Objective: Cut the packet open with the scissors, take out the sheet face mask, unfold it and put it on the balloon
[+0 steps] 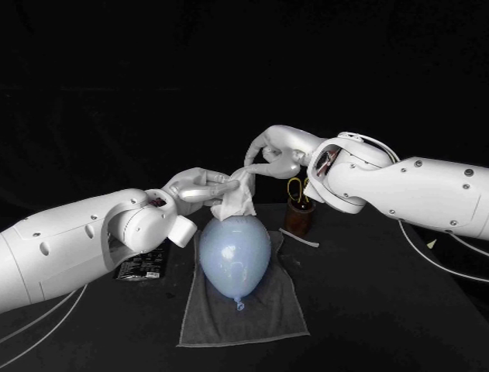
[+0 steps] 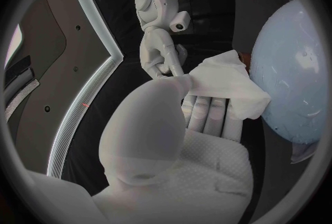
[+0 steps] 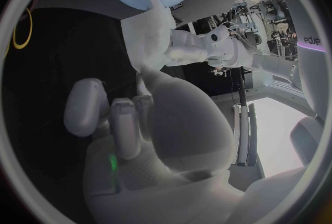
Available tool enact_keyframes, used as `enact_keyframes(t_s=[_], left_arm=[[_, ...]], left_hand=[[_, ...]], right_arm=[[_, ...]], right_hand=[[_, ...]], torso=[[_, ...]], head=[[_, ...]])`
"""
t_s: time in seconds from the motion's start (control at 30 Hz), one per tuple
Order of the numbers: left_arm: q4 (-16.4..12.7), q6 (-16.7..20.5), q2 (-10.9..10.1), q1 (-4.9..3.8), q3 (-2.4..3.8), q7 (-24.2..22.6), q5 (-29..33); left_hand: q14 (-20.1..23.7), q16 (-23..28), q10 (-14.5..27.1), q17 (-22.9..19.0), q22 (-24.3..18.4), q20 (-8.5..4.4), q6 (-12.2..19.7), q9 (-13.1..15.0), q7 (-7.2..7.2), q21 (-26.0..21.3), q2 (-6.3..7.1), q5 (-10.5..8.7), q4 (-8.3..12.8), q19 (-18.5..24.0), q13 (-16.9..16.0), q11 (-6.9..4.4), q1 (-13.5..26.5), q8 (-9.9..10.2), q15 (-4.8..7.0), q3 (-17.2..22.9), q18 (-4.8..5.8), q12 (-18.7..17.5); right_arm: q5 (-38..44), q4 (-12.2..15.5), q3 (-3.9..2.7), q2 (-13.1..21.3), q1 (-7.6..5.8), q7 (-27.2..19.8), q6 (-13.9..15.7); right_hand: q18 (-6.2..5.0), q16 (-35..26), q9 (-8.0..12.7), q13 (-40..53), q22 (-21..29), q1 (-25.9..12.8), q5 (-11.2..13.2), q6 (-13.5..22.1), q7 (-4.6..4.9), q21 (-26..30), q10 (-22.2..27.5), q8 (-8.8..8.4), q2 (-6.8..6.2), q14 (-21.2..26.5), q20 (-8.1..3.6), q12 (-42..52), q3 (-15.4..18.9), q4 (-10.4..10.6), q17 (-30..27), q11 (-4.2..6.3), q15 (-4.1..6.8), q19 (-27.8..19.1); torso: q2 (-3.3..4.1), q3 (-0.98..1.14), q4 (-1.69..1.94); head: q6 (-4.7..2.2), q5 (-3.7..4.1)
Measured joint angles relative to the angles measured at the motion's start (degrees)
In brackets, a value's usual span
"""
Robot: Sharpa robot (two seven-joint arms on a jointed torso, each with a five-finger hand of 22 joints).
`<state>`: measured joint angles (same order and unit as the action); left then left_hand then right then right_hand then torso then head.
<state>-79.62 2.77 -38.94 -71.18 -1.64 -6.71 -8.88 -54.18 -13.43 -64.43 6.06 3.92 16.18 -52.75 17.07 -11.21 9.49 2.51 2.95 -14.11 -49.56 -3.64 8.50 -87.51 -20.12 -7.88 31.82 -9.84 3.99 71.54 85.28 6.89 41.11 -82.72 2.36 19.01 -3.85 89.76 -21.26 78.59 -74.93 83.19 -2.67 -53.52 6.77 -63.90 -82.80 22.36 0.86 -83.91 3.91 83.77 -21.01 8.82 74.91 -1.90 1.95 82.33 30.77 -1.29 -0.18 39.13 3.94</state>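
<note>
Both our silver left hand (image 1: 200,187) and right hand (image 1: 271,156) pinch the crumpled white sheet mask (image 1: 236,198) above the pale blue balloon (image 1: 235,249)'s rounded end.

The left arm (image 1: 54,248) and right arm (image 1: 434,190) are built of smooth, rounded white shells, dotted with small dark screws (image 1: 469,173) set in shallow recesses. Thin white cables (image 1: 484,254) trail beneath them. The left hand (image 1: 200,186) and right hand (image 1: 272,155) are pale silver, with rounded, segmented fingers (image 2: 207,113) and a finely dimpled palm (image 2: 214,174). A small green light (image 3: 112,162) glows low on the right palm.
</note>
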Motion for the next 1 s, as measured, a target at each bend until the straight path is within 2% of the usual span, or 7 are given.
enact_keyframes(t_s=[0.1,0.2,0.5,0.63,0.73,0.9,1.0], left_arm=[[0.0,0.0,-0.1,0.0,-0.01,0.0,0.2],[-0.1,0.0,-0.2,0.0,-0.01,0.0,0.3],[-0.5,-0.8,-0.9,0.01,-0.01,-0.1,0.8],[-0.8,-1.8,-1.3,0.01,-0.01,-0.2,1.2],[-1.0,-2.9,-1.6,0.01,-0.02,-0.4,1.4],[-1.5,-4.7,-2.0,0.01,-0.02,-0.8,1.8],[-1.6,-5.5,-2.3,0.01,-0.02,-1.0,2.3]], left_hand=[[0.0,0.0,-0.5,0.0,0.0,0.0,-0.1,0.2,0.16,0.0,0.09,-0.01,0.3,0.0,0.0,-0.03,0.1,-0.5,0.0,0.3,0.02,0.0],[-0.1,0.0,-0.7,0.0,0.0,0.0,-0.4,0.6,0.38,0.0,0.3,-0.01,0.5,0.0,0.0,-0.3,0.3,-0.8,0.11,0.5,0.04,0.0],[-0.3,0.3,-1.1,0.0,0.0,0.0,-0.3,1.0,0.57,-0.2,0.31,-0.12,1.4,0.0,0.0,-0.3,0.3,-1.2,0.29,1.4,0.09,0.0],[-0.3,0.3,-1.1,0.0,0.0,0.0,-0.3,1.0,0.57,-0.2,0.32,-0.14,1.6,0.0,0.0,-0.3,0.3,-1.2,0.29,1.6,0.11,-0.2],[-0.3,0.4,-1.1,0.0,0.0,0.0,-0.3,1.1,0.58,-0.2,0.39,-0.17,1.6,0.0,0.0,-0.3,0.4,-1.2,0.29,1.6,0.12,-0.2],[-0.3,0.7,-1.1,0.0,0.0,-0.18,0.0,1.2,0.45,-0.2,0.39,-0.3,1.7,-0.2,0.0,-0.29,0.4,-1.1,0.29,2.1,0.14,-0.2],[-0.5,0.8,-0.1,0.0,0.1,-0.32,1.4,1.4,-0.38,-0.2,0.39,-0.31,2.0,-1.2,0.1,0.42,0.4,-1.2,0.08,3.6,0.16,-0.5]], right_arm=[[-1.4,0.1,0.0,0.2,-0.03,-0.3,0.2],[-2.7,0.1,0.0,0.4,-0.04,-0.6,0.4],[-5.0,-0.6,0.04,0.7,-0.05,-1.0,0.8],[-5.5,-1.5,0.06,0.5,-0.05,-0.9,1.4],[-5.7,-2.2,0.06,0.4,-0.05,-0.6,2.0],[-6.1,-2.7,0.08,0.6,-0.02,-0.4,3.0],[-6.4,-2.5,0.13,0.8,0.08,-0.3,3.7]], right_hand=[[0.0,0.0,0.5,-2.2,0.0,-1.6,-0.2,1.1,0.54,0.8,-0.1,-1.02,-1.61,-0.1,0.31,-0.9,0.6,0.8,0.0,-0.13,-0.17,-0.3],[-0.01,0.0,0.8,-3.5,0.0,-2.2,-0.2,1.4,0.83,0.9,0.2,-1.15,-2.16,-0.1,0.41,-1.2,0.7,0.8,0.0,-0.43,-0.53,-0.4],[0.0,0.0,1.2,-3.6,0.0,-2.1,-0.2,1.4,0.88,1.1,0.3,-1.37,-2.13,-0.1,0.61,-1.2,-1.0,0.3,0.0,-0.66,-0.53,-0.6],[0.0,0.0,1.2,-3.3,0.0,-1.6,-0.2,1.1,0.59,1.0,0.3,-1.33,-1.57,-0.1,0.61,-1.1,-2.4,-0.6,0.0,-0.7,-0.54,-0.6],[0.0,0.0,1.1,-2.8,0.0,-1.1,-0.2,0.2,0.29,0.6,0.3,-0.38,-1.14,-0.1,0.61,-1.1,-3.5,-1.3,0.0,-0.69,-0.54,-0.6],[0.0,0.0,1.0,-2.3,0.0,-1.0,-0.2,0.2,0.29,0.6,0.3,-0.2,-0.99,0.0,0.61,-0.9,-4.0,-1.5,0.0,-0.69,-0.64,-0.6],[0.0,0.0,1.0,-2.3,0.0,-1.0,-0.2,0.3,0.42,0.6,0.3,-0.2,-0.99,0.0,0.61,-0.9,-4.1,-1.6,0.0,-0.69,-0.64,-0.6]], torso=[[0.0,0.01,0.0],[0.0,0.01,-0.01],[0.05,0.04,-0.07],[0.07,0.08,-0.04],[0.07,0.07,-0.04],[0.07,0.02,-0.01],[0.07,0.01,-0.01]], head=[[-0.01,0.0],[-0.08,-0.02],[-0.17,-0.02],[-0.08,0.03],[-0.01,0.09],[0.04,0.15],[0.05,0.15]])
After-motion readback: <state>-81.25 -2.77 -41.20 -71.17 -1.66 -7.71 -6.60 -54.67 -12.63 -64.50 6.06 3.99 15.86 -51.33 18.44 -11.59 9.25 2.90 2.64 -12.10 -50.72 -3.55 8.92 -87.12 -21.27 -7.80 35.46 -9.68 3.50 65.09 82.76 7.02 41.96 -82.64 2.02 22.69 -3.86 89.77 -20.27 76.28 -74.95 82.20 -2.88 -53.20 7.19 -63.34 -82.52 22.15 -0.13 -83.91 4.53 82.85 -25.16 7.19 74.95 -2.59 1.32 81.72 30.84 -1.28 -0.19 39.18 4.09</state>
